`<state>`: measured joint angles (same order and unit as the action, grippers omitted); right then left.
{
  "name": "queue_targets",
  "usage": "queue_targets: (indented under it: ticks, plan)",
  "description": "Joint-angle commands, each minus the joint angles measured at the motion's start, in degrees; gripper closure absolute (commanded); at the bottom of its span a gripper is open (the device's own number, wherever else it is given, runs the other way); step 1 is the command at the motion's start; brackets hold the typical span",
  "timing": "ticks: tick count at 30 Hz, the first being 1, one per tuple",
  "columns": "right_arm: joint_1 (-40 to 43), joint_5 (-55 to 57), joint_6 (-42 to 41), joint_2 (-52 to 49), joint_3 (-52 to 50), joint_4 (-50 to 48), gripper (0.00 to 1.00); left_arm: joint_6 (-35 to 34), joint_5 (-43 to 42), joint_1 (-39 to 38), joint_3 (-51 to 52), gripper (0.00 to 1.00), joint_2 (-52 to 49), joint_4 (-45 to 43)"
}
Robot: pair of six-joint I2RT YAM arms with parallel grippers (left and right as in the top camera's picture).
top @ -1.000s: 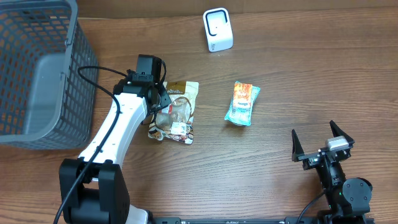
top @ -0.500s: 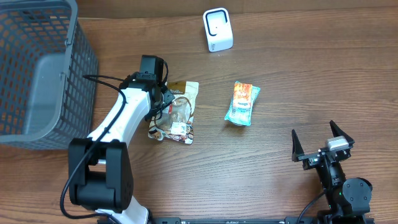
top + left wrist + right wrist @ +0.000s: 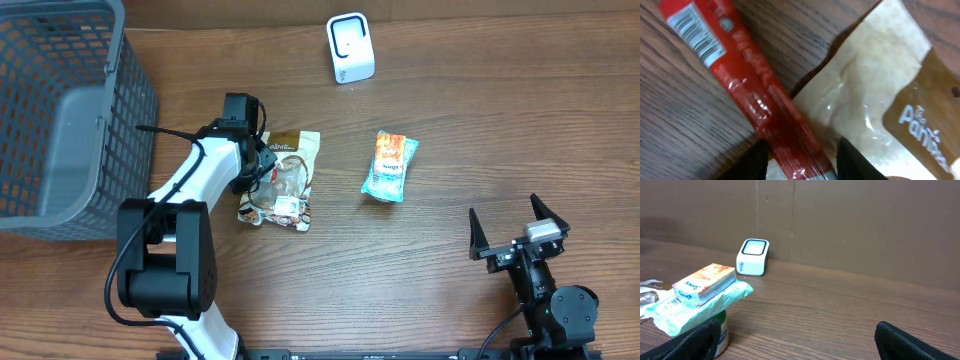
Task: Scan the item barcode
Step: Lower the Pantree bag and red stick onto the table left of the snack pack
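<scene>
A red stick packet (image 3: 740,75) with a white barcode label at its far end lies slantwise on the wood, its near end over a cream and brown pouch (image 3: 875,90). My left gripper (image 3: 802,150) straddles that near end, jaws slightly apart, with a sliver of gap on the right side. Seen from overhead, the left gripper (image 3: 262,165) hangs over the pouch's (image 3: 285,180) left edge and hides the stick. The white scanner (image 3: 350,48) stands at the back. My right gripper (image 3: 518,232) rests open and empty at the front right.
A teal and orange snack pack (image 3: 389,166) lies mid-table, left of the right gripper (image 3: 802,337) in the right wrist view, with the scanner (image 3: 753,256) behind it. A grey mesh basket (image 3: 60,110) fills the back left corner.
The left arm's elbow has swung toward the table's back while its gripper stayed over the pouch's left edge, edging slightly back. The right arm has not moved.
</scene>
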<state>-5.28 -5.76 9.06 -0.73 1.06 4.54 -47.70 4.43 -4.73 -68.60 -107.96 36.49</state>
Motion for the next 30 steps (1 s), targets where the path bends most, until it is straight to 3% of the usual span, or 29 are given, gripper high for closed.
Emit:
queue_targets:
  ticks: [1, 5, 7, 8, 19, 30]
  plan:
    - [0.1, -0.2, 0.2, 0.5, -0.6, -0.3, 0.00, -0.5, -1.1, 0.3, 0.3, 0.70, -1.2, -0.2]
    - [0.1, -0.1, 0.2, 0.5, -0.6, -0.3, 0.00, -0.5, -1.6, 0.3, 0.3, 0.77, -1.2, 0.2]
    - [0.1, -0.1, 0.2, 0.5, -0.6, -0.3, 0.00, -0.5, -1.6, 0.3, 0.3, 0.93, -1.2, 0.5]
    - [0.1, -0.2, 0.2, 0.5, -0.6, -0.3, 0.00, -0.5, -1.6, 0.3, 0.3, 0.96, -1.2, 0.7]
    - [0.1, -0.2, 0.2, 0.5, -0.6, -0.3, 0.00, 1.9, -2.4, 0.9, -0.9, 0.96, 0.7, 3.0]
    - [0.1, -0.2, 0.2, 0.5, -0.6, -0.3, 0.00, 10.8, -0.9, 0.9, -1.0, 0.96, 11.0, 6.4]
